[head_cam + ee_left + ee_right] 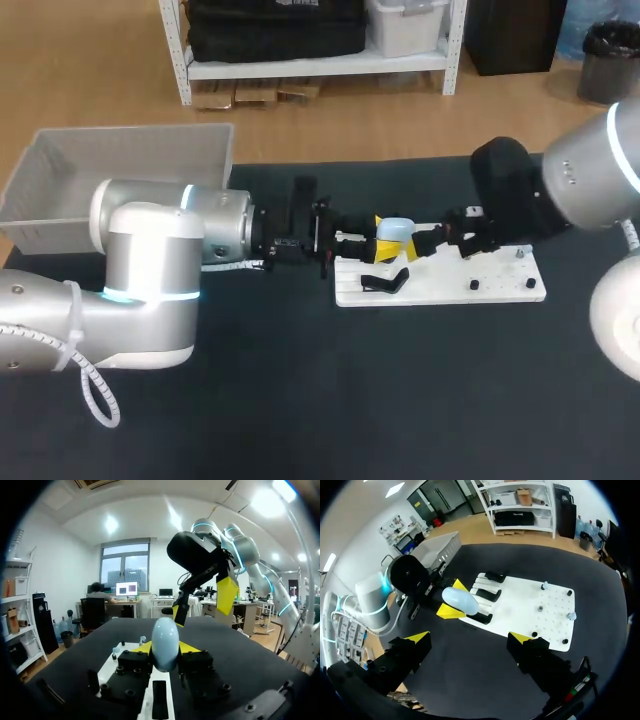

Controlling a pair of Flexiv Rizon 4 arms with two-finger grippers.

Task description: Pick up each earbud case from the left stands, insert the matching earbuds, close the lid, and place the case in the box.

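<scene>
Pale-blue egg-shaped earbud case (397,230) held; filling it comes next.
Your left gripper (165,651) clamps it just over the white stand board (500,290). Your right gripper (470,640) hangs wide open and empty nearby, so it likely must fetch the first bud.

The left gripper (165,650) and the right gripper (470,639) meet over the left end of the white board (440,292), with the pale blue case (397,230) between them, so that spot is crowded. Black stands (385,282) stick up from the board just beside them, and small pegs (473,285) dot its right part. There is wide room to pass over the dark table (350,400) in front of the board.
</scene>
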